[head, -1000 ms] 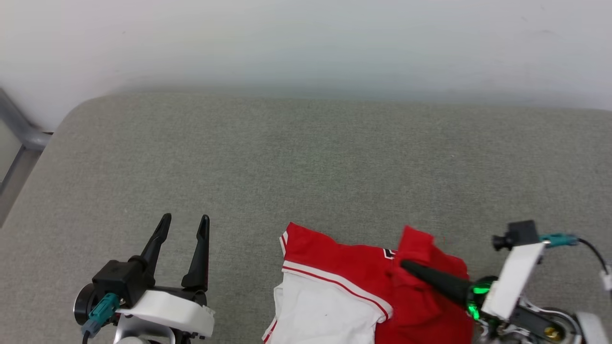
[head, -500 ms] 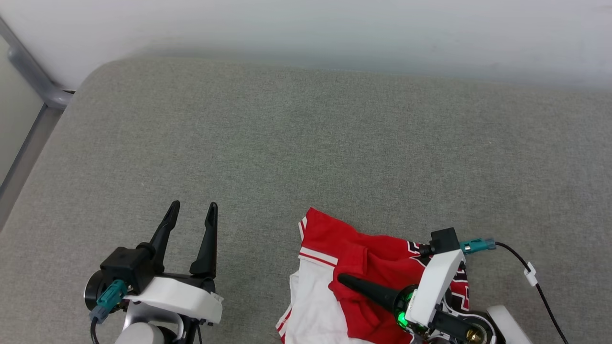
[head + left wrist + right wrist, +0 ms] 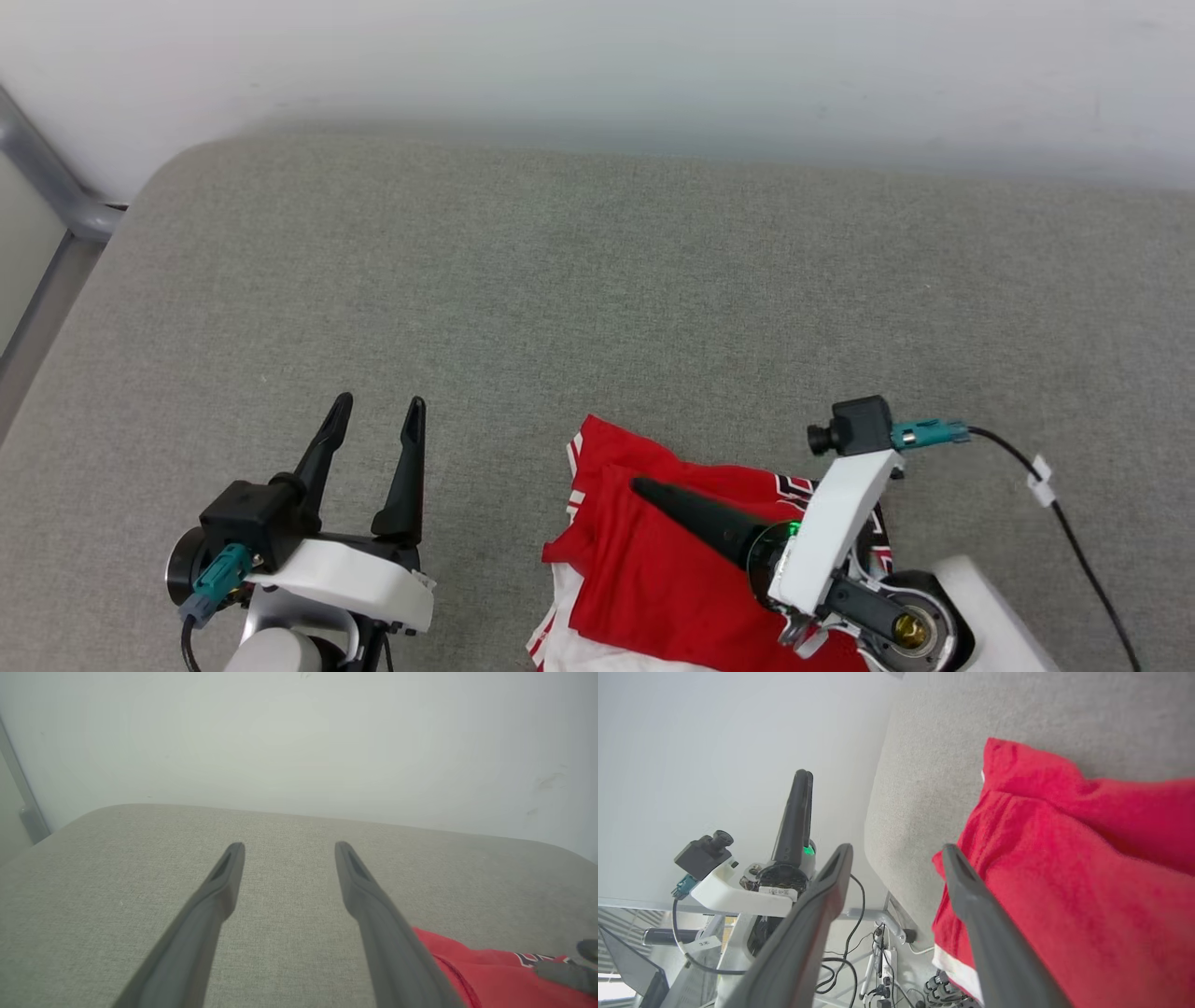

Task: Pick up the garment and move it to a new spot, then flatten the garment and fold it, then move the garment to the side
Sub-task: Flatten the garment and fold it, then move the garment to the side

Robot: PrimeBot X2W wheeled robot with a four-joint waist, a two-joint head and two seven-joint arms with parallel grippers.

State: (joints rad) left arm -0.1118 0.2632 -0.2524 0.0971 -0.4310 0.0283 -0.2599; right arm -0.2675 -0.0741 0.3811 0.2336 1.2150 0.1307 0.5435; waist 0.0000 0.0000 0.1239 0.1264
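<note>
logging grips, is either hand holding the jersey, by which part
Nothing is held: the right hand is open over the red jersey, no cloth between its fingers; the left hand is open too.

I think I am in a robot lab, a room for tests. My table (image 3: 597, 280) is not like one at home. Its top is soft grey cloth with round corners, and it stands by a bare white wall (image 3: 597, 56). A grey metal bar (image 3: 51, 191) runs past the left corner. Past the table edge I see a metal leg (image 3: 873, 914), loose black wires (image 3: 836, 975) and a white plug strip (image 3: 883, 959) low down. A small camera (image 3: 845, 429) with a blue-green plug sits on my arm.
</note>
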